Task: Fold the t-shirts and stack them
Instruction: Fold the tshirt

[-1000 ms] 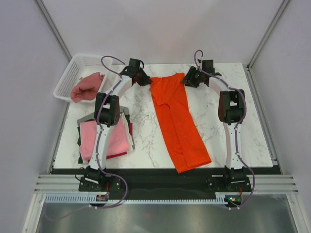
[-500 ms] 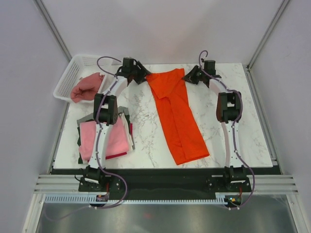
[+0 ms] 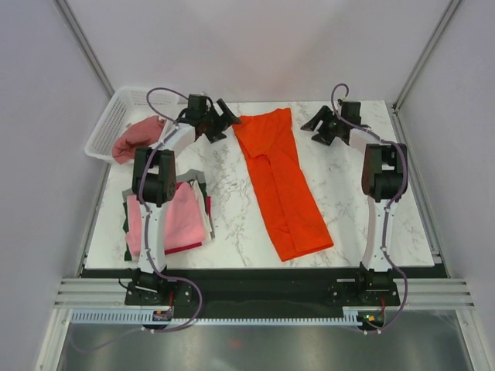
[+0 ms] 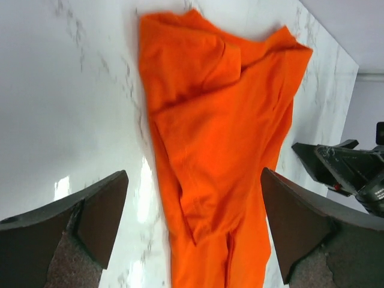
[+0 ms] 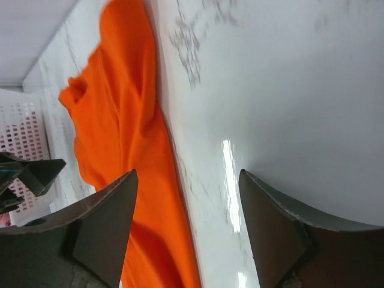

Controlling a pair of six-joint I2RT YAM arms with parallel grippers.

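A bright orange t-shirt (image 3: 282,182) lies flat on the marble table, folded lengthwise into a long strip running from the far middle toward the near edge. My left gripper (image 3: 223,118) is open just left of its far end, touching nothing; in the left wrist view the orange cloth (image 4: 222,120) shows between the wide-apart jaws of that gripper (image 4: 193,174). My right gripper (image 3: 319,126) is open just right of the shirt's far end. Its wrist view has the shirt's edge (image 5: 120,120) by one finger, the gripper (image 5: 188,174) over bare marble. A light pink t-shirt (image 3: 166,220) tops a folded stack at the near left.
A white mesh basket (image 3: 116,108) stands at the far left corner with a dusty rose t-shirt (image 3: 138,137) in it. Grey, dark and red cloth edges (image 3: 203,202) stick out under the pink shirt. Grey walls close in the table on three sides.
Both grippers have opened, let go of the orange shirt's far end, and drawn apart to either side. The shirt has settled flat, its far end slightly further left.
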